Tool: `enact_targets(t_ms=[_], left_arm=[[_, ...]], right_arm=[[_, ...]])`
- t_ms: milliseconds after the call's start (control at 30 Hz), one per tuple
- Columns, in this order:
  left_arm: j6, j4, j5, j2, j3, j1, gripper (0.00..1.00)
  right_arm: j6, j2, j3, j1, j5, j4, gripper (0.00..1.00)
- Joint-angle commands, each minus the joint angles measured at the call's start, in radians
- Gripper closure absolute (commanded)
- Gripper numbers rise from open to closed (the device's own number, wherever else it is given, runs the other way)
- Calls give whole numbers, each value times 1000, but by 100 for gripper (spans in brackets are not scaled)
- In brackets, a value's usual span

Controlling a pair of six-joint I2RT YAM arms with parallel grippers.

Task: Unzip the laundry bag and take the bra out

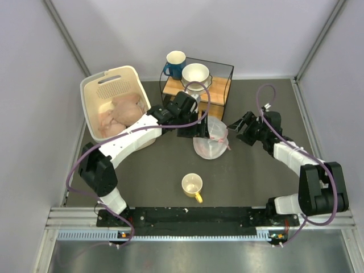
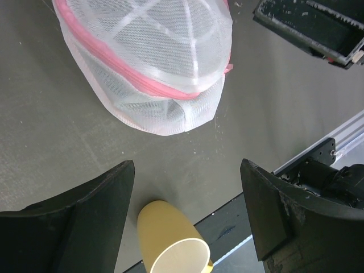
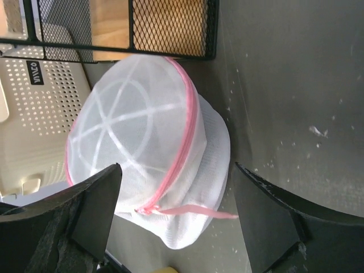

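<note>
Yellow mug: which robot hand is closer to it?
Left. The left gripper hangs just beyond the yellow mug, by the laundry bag; the right gripper is farther off, back-right.

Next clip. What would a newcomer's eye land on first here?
The round white mesh laundry bag with its pink zip rim, mid-table, with the left gripper and right gripper open on either side of it. Then the yellow mug nearer the arm bases, and the cream basket of peach cloths back left.

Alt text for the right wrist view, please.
The laundry bag, white mesh with a pink zip, lies on the dark table ahead of the right gripper, whose jaws stand open. A black wire rack and cream basket sit behind it.
</note>
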State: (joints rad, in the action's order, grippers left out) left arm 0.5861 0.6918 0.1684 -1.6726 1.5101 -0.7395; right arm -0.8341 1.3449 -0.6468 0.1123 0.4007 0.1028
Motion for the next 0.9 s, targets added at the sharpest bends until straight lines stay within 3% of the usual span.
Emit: enact_targets(t_ms=[0, 167, 267, 300, 400, 533, 867], left_arm=[[3, -35, 17, 2, 15, 0, 20], [7, -32, 23, 7, 12, -1, 20], [30, -41, 57, 14, -10, -1, 19], [38, -46, 75, 14, -14, 2, 20], [73, -86, 131, 19, -45, -1, 19], [110, -118, 172, 4, -48, 0, 16], [259, -208, 215, -64, -65, 9, 15]], right_arm=[[23, 101, -100, -10, 21, 23, 21], [-49, 256, -125, -11, 153, 184, 26], [-92, 307, -114, -8, 194, 290, 45], [-100, 313, -113, -8, 204, 301, 66], [-118, 277, -76, -8, 207, 331, 100], [-108, 139, -10, -8, 136, 278, 100], [-152, -239, 93, 46, -102, -86, 100]])
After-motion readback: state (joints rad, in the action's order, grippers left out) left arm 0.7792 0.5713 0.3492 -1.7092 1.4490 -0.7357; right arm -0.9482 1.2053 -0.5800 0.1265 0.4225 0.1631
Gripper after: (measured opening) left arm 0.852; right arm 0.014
